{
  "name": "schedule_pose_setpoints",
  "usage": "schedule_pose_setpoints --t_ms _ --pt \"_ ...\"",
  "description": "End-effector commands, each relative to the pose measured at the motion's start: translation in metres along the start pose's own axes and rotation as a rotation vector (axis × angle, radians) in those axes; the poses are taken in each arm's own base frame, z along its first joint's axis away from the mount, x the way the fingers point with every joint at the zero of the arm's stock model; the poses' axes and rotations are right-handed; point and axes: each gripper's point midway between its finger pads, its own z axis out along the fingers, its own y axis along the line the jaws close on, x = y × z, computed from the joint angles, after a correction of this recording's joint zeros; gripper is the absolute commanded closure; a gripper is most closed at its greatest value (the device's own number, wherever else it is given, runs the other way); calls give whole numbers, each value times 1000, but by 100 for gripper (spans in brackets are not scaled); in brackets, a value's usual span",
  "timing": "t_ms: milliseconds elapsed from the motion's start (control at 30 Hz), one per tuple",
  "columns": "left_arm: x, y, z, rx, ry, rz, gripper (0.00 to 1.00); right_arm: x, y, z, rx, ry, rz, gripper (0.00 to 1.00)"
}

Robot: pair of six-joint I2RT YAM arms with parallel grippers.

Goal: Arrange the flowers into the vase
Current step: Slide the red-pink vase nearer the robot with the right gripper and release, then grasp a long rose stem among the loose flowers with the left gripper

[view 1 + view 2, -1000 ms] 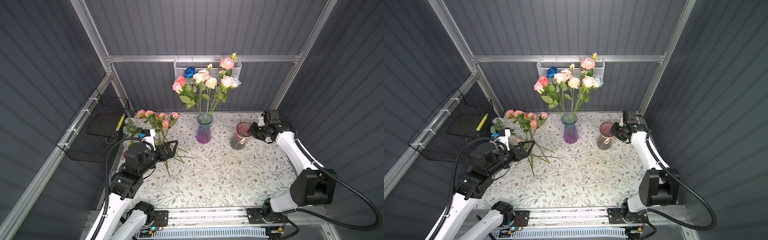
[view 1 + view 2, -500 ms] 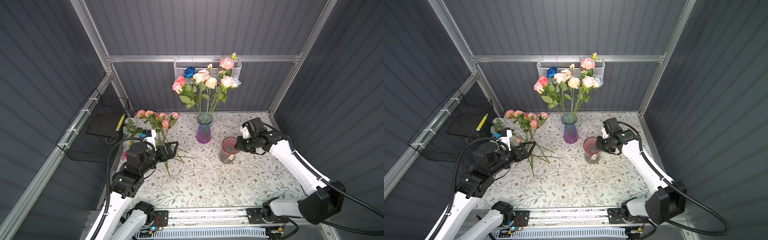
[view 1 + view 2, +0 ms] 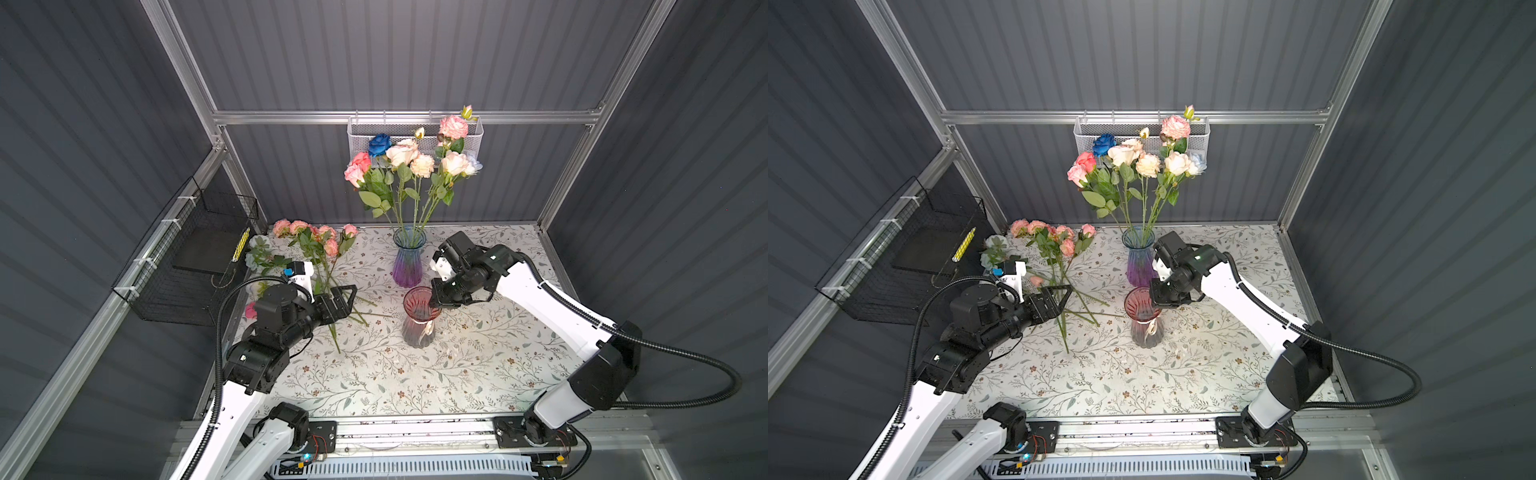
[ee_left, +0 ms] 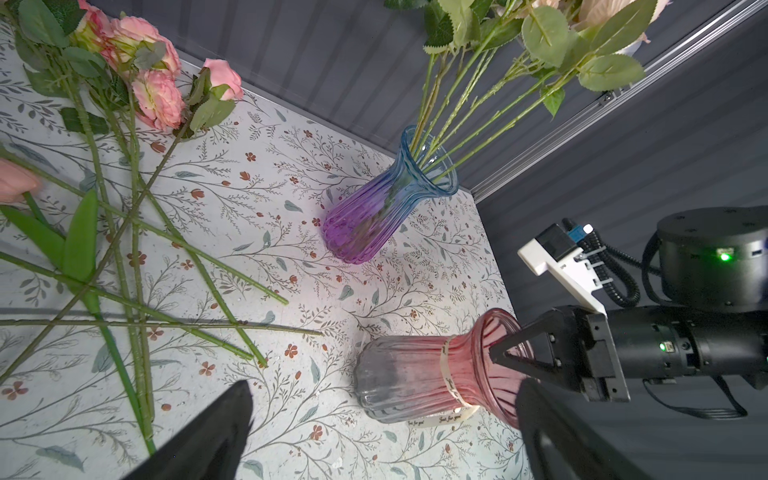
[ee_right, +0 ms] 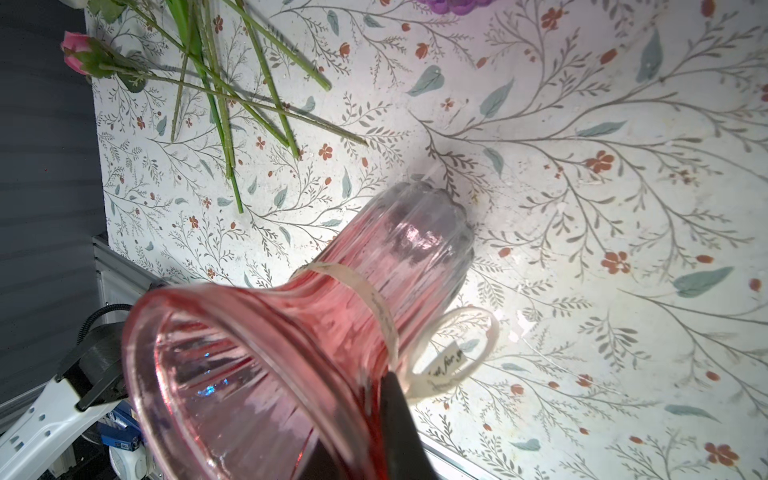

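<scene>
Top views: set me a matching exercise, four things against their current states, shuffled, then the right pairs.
Things
1. pink vase
2. blue-and-purple vase
3. loose pink sprays
4. left gripper

States
A. lying flat on the table mat
B. jaws wide open, holding nothing
C. holding the standing bouquet
D. rim pinched by the right gripper, no flowers inside

Pairs: 1-D, 2-C, 3-A, 4-B
</scene>
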Motion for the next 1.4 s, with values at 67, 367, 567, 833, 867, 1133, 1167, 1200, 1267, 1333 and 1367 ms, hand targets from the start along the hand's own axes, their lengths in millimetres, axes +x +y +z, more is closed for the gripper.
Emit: schedule_pose_setpoints --t_ms 67,367,567,833,867,1133,1167,1200,1267,1333,1367 --pt "2 3 -2 -13 6 25 0 -14 26 -10 -42 -47 -60 100" --pt "0 -1 -4 -5 9 27 0 -19 39 -15 -82 -95 -108 38" --pt "-1 4 -3 -30 3 14 0 -28 34 -55 -59 -272 -133 33" --pt "8 42 28 -206 67 27 4 -9 36 -108 -222 -578 -161 36" --pt "10 49 35 -237 88 32 7 -4 33 -110 -234 -593 -160 37" --pt "16 103 104 -460 189 75 31 22 16 -92 -251 -590 -172 40" --pt "14 110 112 -483 198 79 32 25 14 -90 -253 -591 -171 40" --pt "13 118 119 -518 211 86 32 27 12 -90 -254 -596 -170 41" --pt "16 139 131 -585 260 67 33 32 10 -90 -260 -604 -174 41" --pt "24 162 139 -600 300 -12 38 36 6 -89 -260 -609 -179 41" --pt "27 172 141 -607 303 -50 42 38 4 -89 -257 -612 -178 41"
